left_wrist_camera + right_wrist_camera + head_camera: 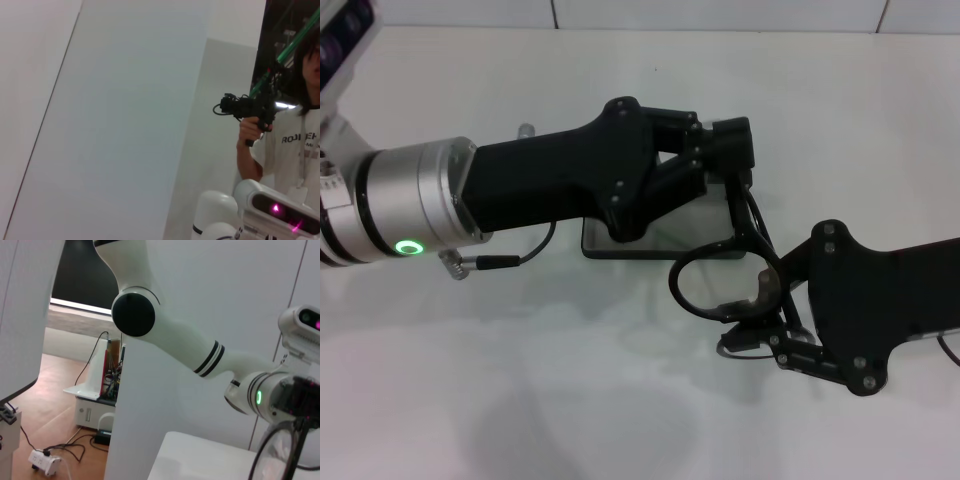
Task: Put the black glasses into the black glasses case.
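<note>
The black glasses point(720, 275) hang pinched in the right gripper point(755, 318), one temple running up toward the black glasses case point(655, 238), which lies open just beyond them; the left gripper point(725, 150) sits over its far end, fingers unreadable

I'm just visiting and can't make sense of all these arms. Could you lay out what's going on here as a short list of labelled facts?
Surface: white table
Black glasses: held above the table, beside the near right corner of the case
Black glasses case: lying open on the table, mostly hidden under the left arm
Right claw: shut on the glasses at one lens rim
Left claw: over the far side of the case; its grip cannot be made out
Glasses in case: not yet
</note>
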Tool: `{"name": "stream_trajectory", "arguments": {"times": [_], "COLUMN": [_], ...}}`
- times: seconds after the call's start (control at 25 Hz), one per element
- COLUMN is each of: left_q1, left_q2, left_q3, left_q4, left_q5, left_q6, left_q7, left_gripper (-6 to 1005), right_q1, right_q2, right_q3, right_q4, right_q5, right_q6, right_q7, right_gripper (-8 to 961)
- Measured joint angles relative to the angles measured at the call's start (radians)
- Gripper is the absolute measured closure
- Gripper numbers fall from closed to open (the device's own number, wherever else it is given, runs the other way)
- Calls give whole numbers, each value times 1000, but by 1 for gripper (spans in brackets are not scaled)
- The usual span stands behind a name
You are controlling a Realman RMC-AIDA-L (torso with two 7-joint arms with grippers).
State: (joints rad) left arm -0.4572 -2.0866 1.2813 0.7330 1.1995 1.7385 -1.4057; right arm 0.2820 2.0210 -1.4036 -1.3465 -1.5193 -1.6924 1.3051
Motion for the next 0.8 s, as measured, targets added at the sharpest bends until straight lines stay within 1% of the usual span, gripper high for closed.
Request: {"name": "stream_trajectory", "arguments": {"times": [0.56, 0.8], "left_q1": [2, -1], "left_q2": [-1, 1], "left_q3": [7, 8], "left_q4": [-1, -1], "left_q5": [36, 39], "left_q6": [3, 29], "left_q7": [0, 1], "left_gripper": [935, 935], "right_q1": [5, 6], "right_q2": [-1, -2], "right_q3": [0, 0], "right_q4": [34, 48], "right_q5": [31, 32], "right_q6": [-1, -1], "right_q7": [-18, -19], "right_gripper": [850, 850]}}
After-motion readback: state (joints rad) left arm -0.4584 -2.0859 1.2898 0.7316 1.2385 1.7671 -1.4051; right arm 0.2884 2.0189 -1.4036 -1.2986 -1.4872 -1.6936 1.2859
